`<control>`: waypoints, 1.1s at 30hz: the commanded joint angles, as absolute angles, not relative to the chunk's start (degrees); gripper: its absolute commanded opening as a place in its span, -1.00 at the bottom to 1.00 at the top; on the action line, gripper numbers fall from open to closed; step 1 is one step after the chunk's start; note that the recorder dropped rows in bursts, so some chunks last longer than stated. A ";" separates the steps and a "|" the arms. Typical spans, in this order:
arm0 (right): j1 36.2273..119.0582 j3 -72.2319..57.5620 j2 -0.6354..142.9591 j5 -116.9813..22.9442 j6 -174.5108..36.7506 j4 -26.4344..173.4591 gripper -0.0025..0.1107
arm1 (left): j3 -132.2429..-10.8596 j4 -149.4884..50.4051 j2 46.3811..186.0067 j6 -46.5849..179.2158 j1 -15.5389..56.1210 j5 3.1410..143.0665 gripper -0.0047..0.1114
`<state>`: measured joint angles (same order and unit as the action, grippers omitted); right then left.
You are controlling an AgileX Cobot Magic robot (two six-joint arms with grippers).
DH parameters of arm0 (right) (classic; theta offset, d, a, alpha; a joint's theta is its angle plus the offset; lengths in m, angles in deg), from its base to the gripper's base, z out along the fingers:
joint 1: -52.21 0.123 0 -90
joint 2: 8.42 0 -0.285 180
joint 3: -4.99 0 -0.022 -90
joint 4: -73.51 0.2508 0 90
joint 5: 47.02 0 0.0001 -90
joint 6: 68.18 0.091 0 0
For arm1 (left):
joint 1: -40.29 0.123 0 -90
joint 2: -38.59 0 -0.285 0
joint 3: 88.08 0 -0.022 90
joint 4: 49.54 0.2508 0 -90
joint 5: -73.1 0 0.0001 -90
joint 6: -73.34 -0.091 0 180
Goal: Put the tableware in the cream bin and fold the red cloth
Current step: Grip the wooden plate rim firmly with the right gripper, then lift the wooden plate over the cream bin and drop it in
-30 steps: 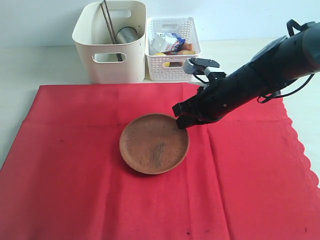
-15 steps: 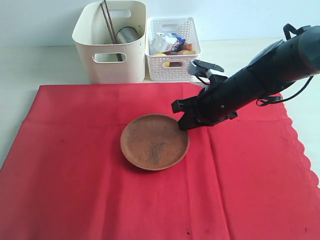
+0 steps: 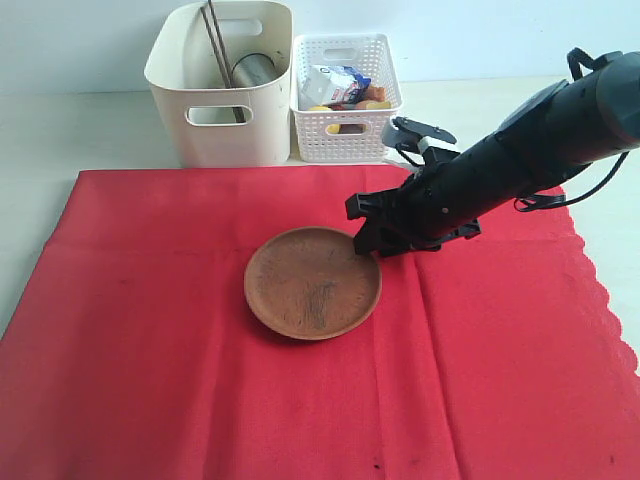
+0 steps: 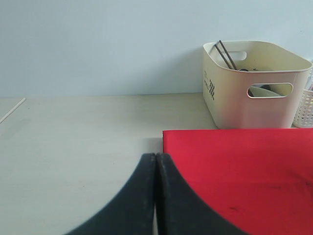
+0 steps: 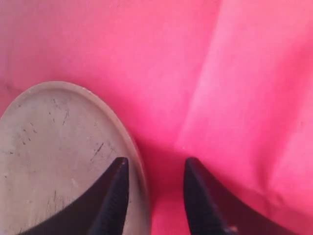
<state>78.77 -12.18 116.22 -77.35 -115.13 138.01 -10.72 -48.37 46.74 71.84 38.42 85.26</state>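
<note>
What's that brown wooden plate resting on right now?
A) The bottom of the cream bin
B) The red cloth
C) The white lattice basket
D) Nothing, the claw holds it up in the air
B: the wooden plate lies flat on the red cloth, with the right claw open at its rim.

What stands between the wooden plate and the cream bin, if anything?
Nothing visible does. Only flat red cloth lies between the wooden plate and the cream bin. The right gripper stands open over the plate's rim, off that path.
</note>
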 commanded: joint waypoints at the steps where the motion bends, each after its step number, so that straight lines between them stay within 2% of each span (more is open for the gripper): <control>1: 78.89 -11.83 116.27 -77.18 -116.30 137.98 -0.29 | -10.86 -48.29 46.38 72.05 38.56 85.08 -0.92; 16: 78.89 -11.83 119.46 -77.85 -118.78 138.13 -0.30 | -10.86 -48.29 46.38 72.05 38.56 85.08 -0.92; 19: 78.89 -11.83 119.61 -77.40 -121.03 138.94 -0.42 | -10.86 -48.29 46.38 72.05 38.56 85.08 -0.92; 26: 78.89 -11.83 118.72 -78.32 -121.12 139.44 -0.95 | -10.86 -48.29 46.38 72.05 38.56 85.08 -0.92; 33: 78.89 -11.83 114.48 -81.15 -120.98 139.44 -0.96 | -10.86 -48.29 46.38 72.05 38.56 85.08 -0.92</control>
<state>78.77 -11.58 116.57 -79.95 -120.23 140.51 -10.72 -48.37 46.74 71.84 38.42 85.26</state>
